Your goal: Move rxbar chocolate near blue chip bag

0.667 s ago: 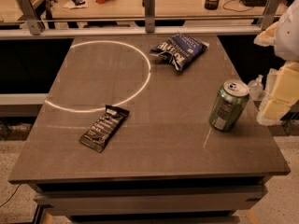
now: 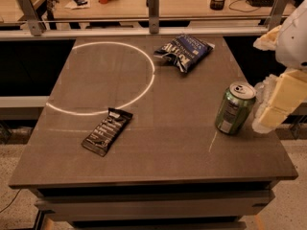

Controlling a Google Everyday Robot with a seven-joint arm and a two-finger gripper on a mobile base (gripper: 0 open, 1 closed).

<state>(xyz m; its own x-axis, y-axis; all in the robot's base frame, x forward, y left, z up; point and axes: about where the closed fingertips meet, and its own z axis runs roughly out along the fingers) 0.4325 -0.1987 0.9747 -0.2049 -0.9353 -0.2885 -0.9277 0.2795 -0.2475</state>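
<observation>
The rxbar chocolate (image 2: 107,131), a flat black wrapper with white lettering, lies at an angle on the front left of the brown table (image 2: 168,152), just below a white circle line. The blue chip bag (image 2: 184,52), crumpled dark blue foil with white lettering, lies at the back centre-right of the table. My gripper (image 2: 269,115) hangs at the right edge of the view, beside the table's right side and just right of a green soda can, far from the bar and holding nothing that I can see.
A green soda can (image 2: 234,109) stands upright near the table's right edge. A white circle (image 2: 144,87) is marked on the table's left half. A rail with metal posts (image 2: 153,6) runs behind the table, with a cluttered desk beyond it.
</observation>
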